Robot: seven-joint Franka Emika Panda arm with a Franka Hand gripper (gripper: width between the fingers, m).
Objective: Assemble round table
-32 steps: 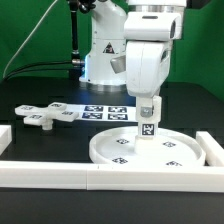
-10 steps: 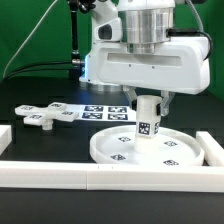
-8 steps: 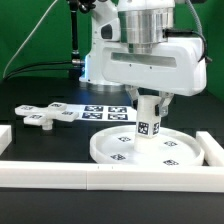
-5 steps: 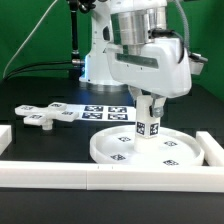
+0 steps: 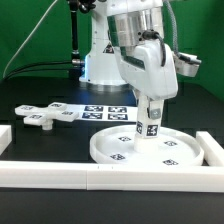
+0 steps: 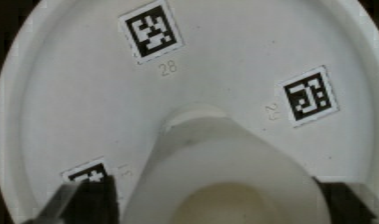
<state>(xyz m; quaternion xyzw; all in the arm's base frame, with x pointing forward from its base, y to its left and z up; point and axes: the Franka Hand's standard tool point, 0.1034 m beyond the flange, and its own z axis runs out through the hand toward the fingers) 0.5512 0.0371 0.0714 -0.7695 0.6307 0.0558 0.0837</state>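
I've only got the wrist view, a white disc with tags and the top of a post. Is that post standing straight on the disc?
Observer: Yes. The exterior view shows the post upright on the disc, with the claw at its top.
Operator: Where's the cross piece?
Observer: The cross piece lies flat, off the disc, toward the exterior view's left.
Operator: Anything between them?
Observer: The marker board lies there, just beyond the disc.

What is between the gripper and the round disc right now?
The post, upright on the disc, its top in the gripper; clearest in the exterior view.
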